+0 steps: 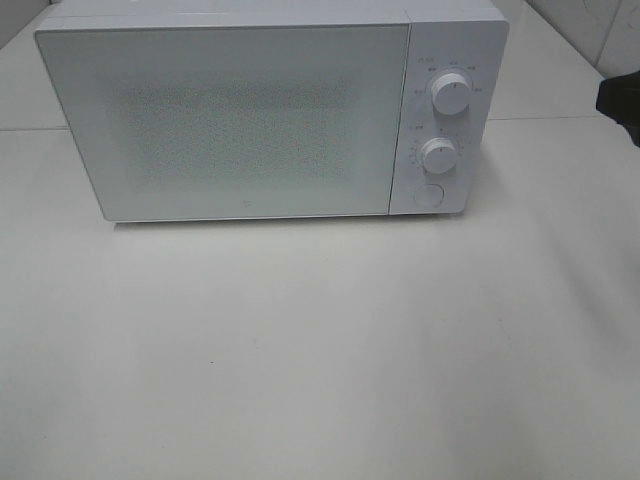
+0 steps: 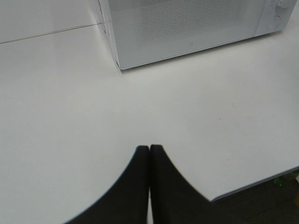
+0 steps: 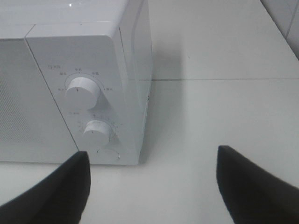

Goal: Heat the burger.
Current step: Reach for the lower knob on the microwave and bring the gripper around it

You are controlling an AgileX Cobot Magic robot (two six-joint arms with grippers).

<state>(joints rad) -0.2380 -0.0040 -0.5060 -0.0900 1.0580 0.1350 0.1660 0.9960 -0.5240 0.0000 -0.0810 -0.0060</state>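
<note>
The burger is out of view in every frame. A white microwave [image 1: 250, 110] stands at the back of the white table with its door shut. Its two knobs [image 3: 81, 92] and round button [image 3: 107, 154] face the right wrist camera. My right gripper [image 3: 154, 161] hovers open and empty in front of the control panel, a little to its right; only a dark bit of that arm [image 1: 620, 100] shows at the overhead view's right edge. My left gripper [image 2: 149, 150] is shut with nothing in it, low over the table, in front of the microwave's left corner [image 2: 119, 65].
The white tabletop [image 1: 320, 350] spreads in front of the microwave. Its near edge [image 2: 261, 184] shows in the left wrist view, with dark floor beyond. A tiled wall [image 1: 590, 25] rises at the back right.
</note>
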